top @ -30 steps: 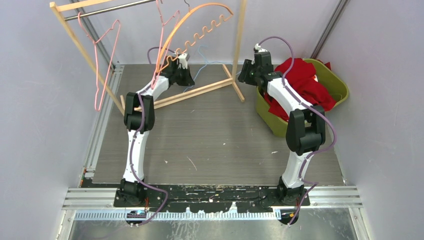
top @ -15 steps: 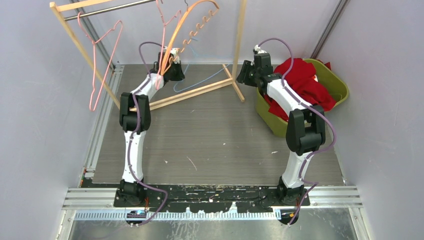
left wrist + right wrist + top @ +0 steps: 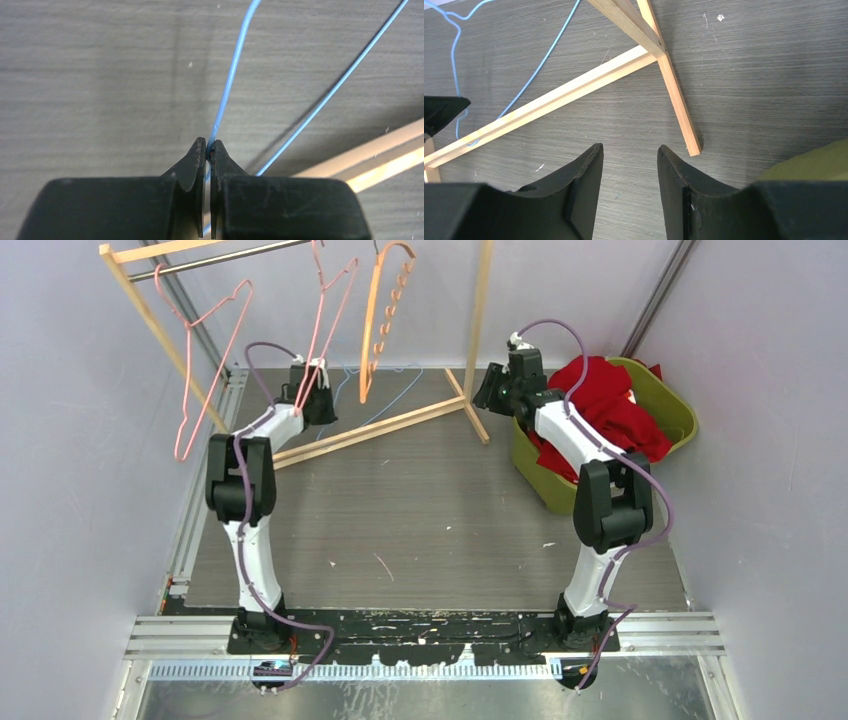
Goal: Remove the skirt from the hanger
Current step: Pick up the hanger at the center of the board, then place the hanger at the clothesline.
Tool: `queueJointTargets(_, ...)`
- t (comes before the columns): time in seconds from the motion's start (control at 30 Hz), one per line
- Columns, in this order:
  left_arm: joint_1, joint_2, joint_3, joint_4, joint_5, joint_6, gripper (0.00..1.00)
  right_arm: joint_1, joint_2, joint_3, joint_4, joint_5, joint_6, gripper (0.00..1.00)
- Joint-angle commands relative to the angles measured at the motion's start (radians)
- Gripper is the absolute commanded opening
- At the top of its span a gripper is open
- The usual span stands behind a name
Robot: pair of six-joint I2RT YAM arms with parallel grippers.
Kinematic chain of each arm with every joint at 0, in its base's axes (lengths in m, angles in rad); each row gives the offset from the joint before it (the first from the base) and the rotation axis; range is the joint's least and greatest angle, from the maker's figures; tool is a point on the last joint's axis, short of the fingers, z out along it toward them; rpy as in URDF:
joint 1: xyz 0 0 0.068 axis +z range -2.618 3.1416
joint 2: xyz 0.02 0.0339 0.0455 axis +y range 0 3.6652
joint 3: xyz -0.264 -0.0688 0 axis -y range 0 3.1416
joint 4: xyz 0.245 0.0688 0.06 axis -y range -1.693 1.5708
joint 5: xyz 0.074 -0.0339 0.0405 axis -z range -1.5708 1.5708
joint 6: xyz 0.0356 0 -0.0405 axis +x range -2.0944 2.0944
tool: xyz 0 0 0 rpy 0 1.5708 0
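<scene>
Gripping anything, those left fingers [image 3: 192, 167]? (Ana)

Yes. They are pressed together on a blue wire hanger [image 3: 231, 80]. One strand of the wire rises straight out from between the tips, and a second strand slants off to the right. (Ben)

Where is that arm in the top view? (Ana)

It reaches to the far left of the bench [image 3: 420, 510], with its wrist low beside the base bar of the wooden rack [image 3: 478, 310]. I cannot tell whether the blue hanger touches the bench. (Ben)

And the right fingers [image 3: 584, 170]? (Ana)

They are spread apart with only bench surface showing between them. They hover near the end of the rack's foot, and a corner of green shows at the lower right of that wrist view. (Ben)

So where is the skirt? (Ana)

The red skirt [image 3: 600, 400] is heaped in the olive-green basket [image 3: 545, 485] at the far right of the bench, spilling over its rim. It is well apart from the blue hanger. The right arm's forearm crosses in front of part of it. (Ben)

Anything else on the rack? (Ana)

An orange hanger [image 3: 369, 335] hangs high inside the frame, with its hook at the upper edge of the view. (Ben)
</scene>
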Motion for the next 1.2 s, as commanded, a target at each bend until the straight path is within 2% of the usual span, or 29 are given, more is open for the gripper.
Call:
queueJointTargets(0.0, 0.011, -0.213, -0.107, 0.070, -0.111, 0.054, 0.00, -0.008, -0.092, -0.026, 0.018, -0.006, 0.016, 0.49)
queueJointTargets(0.5, 0.010, -0.637, -0.494, -0.034, -0.405, 0.158, 0.00, -0.006, -0.208, -0.116, 0.051, -0.020, 0.047, 0.47)
queueJointTargets(0.77, 0.002, -0.859, -0.649, -0.079, -0.328, 0.173, 0.00, 0.004, -0.247, -0.156, 0.069, -0.021, 0.060, 0.47)
queueJointTargets(1.17, -0.015, -1.233, -0.756, -0.259, -0.316, 0.199, 0.00, 0.011, -0.241, -0.149, 0.072, -0.024, 0.059, 0.46)
